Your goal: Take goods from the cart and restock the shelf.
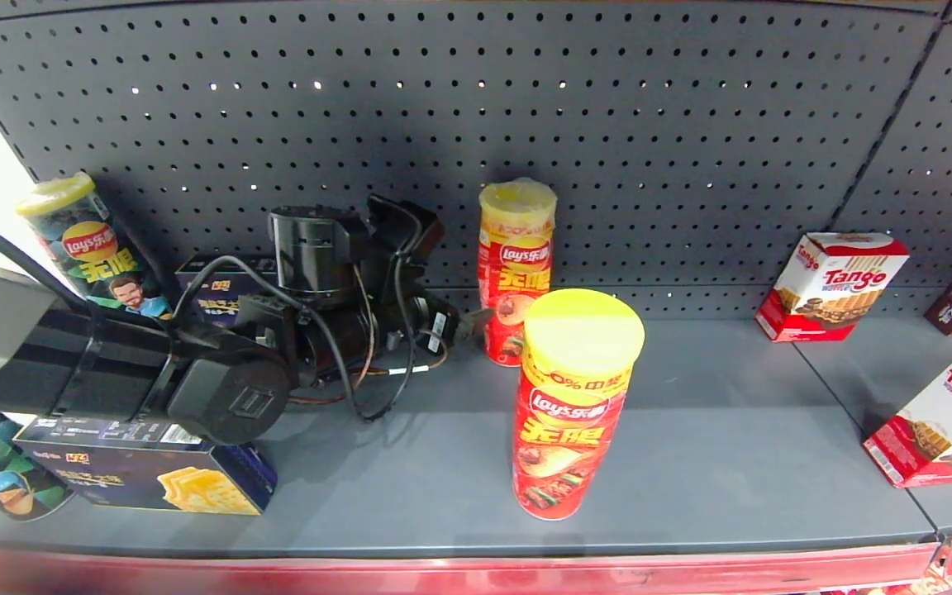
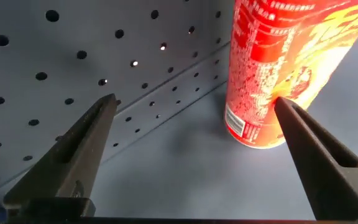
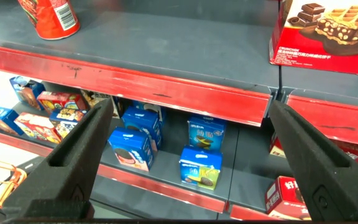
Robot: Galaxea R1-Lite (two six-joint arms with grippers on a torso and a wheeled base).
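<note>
Red chip can (image 1: 516, 264) upright at back of grey shelf (image 1: 732, 430), against pegboard (image 1: 608, 124). Left gripper (image 2: 192, 101) spread wide, empty, fingertip just beside can. Second red can (image 1: 575, 405) upright nearer shelf front. Right gripper (image 3: 191, 104) spread, empty, facing red shelf edge (image 3: 166, 84).

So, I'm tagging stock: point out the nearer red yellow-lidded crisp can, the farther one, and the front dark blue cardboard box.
Nearer red yellow-lidded crisp can (image 1: 571, 426): head view, mid-label.
Farther red crisp can (image 1: 516, 268): head view, mid-label.
Dark blue cardboard box (image 1: 137, 483): head view, near side face.
</note>
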